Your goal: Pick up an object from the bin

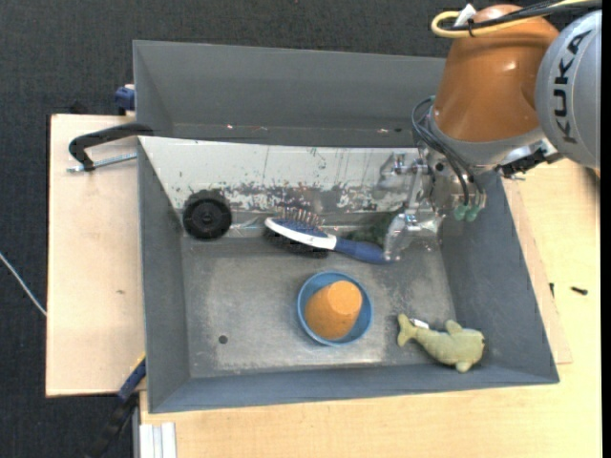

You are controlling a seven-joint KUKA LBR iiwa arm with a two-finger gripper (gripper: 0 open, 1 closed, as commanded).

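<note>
**Robot gripper low in a grey bin, at the handle end of a hairbrush**

The gripper (399, 244) sits low near the back right of the grey metal bin (239, 303). Whether it is open or closed cannot be told. A hairbrush (320, 239) with a white-edged dark head and a blue handle lies along the back of the floor. Its handle tip is just beside the gripper, on the gripper's left in the view. A blue bowl (305, 320) holding an orange lump (334, 310) stands nearer the front. A pale green plush animal (444, 342) lies front right, and a black disc (207, 216) back left.
</note>
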